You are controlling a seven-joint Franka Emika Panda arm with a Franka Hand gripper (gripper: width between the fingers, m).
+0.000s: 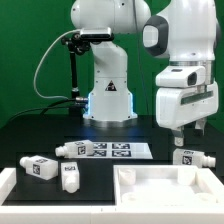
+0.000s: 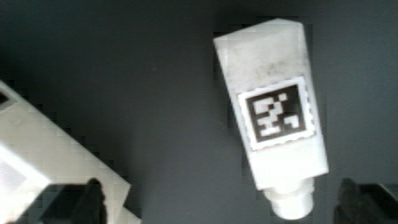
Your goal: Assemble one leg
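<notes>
The leg [image 1: 190, 157] lay on its side on the black desk [image 1: 40, 138] at the exterior view's right: a chunky white post, square tag facing up, a narrower stub at one end. A second leg [image 1: 71, 149], a third leg [image 1: 40, 167] and a fourth leg [image 1: 70, 180] lay apart toward the left.

You cannot read the leg [image 1: 188, 157] tags in the exterior view: too small. In the wrist view, the gripper [image 2: 222, 205] fingertips [image 2: 71, 205] are dark, blurred and edge-cropped.
</notes>
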